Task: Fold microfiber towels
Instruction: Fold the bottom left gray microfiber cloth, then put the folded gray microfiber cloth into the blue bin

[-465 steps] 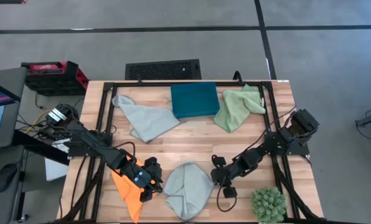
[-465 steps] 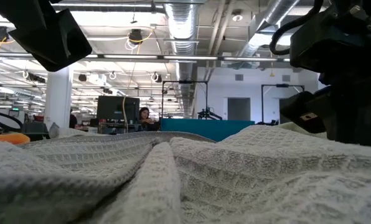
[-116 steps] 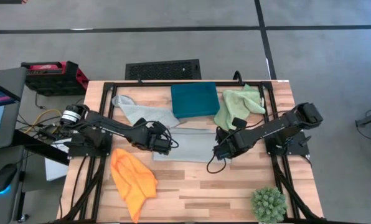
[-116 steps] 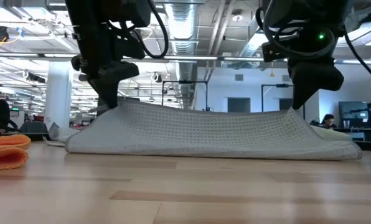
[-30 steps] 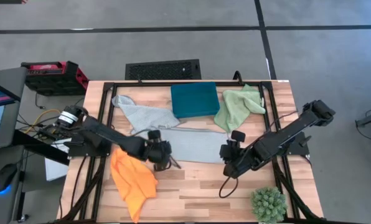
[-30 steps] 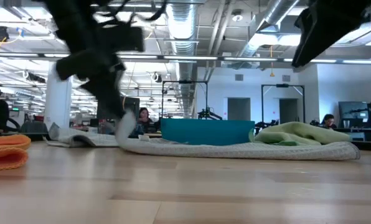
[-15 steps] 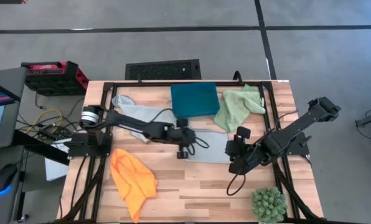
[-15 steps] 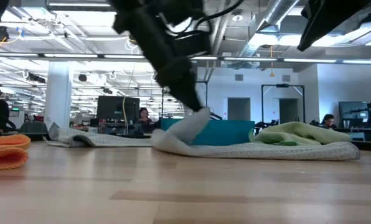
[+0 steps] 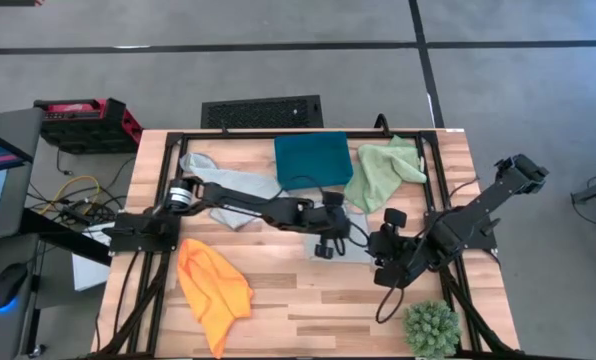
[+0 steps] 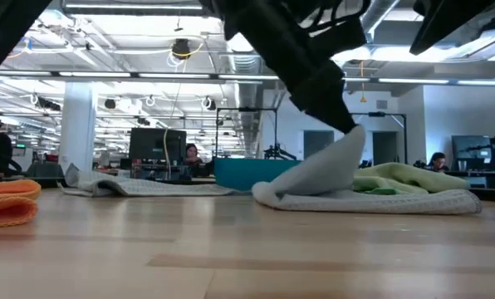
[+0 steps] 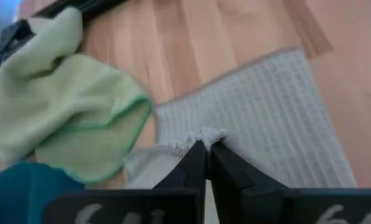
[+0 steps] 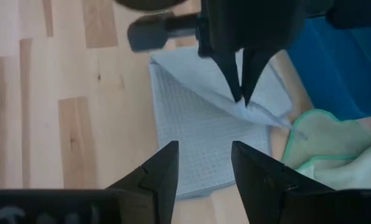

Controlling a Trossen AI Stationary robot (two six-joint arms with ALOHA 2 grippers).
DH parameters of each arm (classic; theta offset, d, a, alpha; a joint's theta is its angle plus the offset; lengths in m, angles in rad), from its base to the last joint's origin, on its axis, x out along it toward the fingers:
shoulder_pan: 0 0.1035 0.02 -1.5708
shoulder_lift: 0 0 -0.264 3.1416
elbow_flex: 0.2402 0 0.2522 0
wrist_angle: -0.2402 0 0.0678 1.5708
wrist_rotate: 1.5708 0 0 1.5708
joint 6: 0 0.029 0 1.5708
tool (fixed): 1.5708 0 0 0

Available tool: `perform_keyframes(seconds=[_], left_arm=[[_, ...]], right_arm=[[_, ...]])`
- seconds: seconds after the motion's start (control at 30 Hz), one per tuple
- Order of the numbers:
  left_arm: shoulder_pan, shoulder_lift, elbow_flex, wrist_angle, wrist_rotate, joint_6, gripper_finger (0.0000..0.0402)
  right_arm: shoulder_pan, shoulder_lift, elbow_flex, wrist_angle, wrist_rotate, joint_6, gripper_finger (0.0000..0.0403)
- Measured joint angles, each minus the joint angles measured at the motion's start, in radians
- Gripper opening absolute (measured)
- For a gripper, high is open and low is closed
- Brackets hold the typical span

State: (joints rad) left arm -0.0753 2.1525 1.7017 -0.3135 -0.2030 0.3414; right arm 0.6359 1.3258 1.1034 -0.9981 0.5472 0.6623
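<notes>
So the left pincer is clenched on the near edge of the blue-grey towel, lifted over its half lying mid-bench beside the green towel; right pincer hovers released just right of it; fold looks about ready to drop.

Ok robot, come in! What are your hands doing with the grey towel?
Left gripper shut on grey towel edge, lifted over itself. Right gripper open, empty, alongside. Green towel touching the fold's far end.

We extend our left gripper past the teal box, jaws pinched; our right gripper waits nearby, jaws parted.
</notes>
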Motion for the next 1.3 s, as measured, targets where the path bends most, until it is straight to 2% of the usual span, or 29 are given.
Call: perform_keyframes(seconds=[0.27, 0.6, 0.77, 1.1, 1.3], left_arm=[[0.0, 0.048, 0.055, 0.043, 0.065, 0.036, 0.0], [0.0, 0.064, 0.057, 0.038, 0.064, -0.03, 0.0009], [0.0, 0.064, 0.057, 0.042, 0.061, -0.048, 0.0041], [-0.003, 0.064, 0.057, 0.042, 0.059, -0.035, 0.0144], [-0.003, 0.05, 0.057, -0.041, 0.058, -0.039, 0.0165]], right_arm=[[0.012, 0.001, 0.0, -0.012, 0.006, 0.019, 0.0171], [0.012, 0.001, 0.0, -0.012, 0.008, 0.02, 0.0171], [0.012, 0.001, 0.0, -0.012, 0.008, 0.02, 0.0171], [0.012, 0.001, 0.0, -0.012, 0.007, 0.02, 0.0171], [0.012, 0.001, 0.0, -0.017, 0.001, 0.006, 0.0171]])
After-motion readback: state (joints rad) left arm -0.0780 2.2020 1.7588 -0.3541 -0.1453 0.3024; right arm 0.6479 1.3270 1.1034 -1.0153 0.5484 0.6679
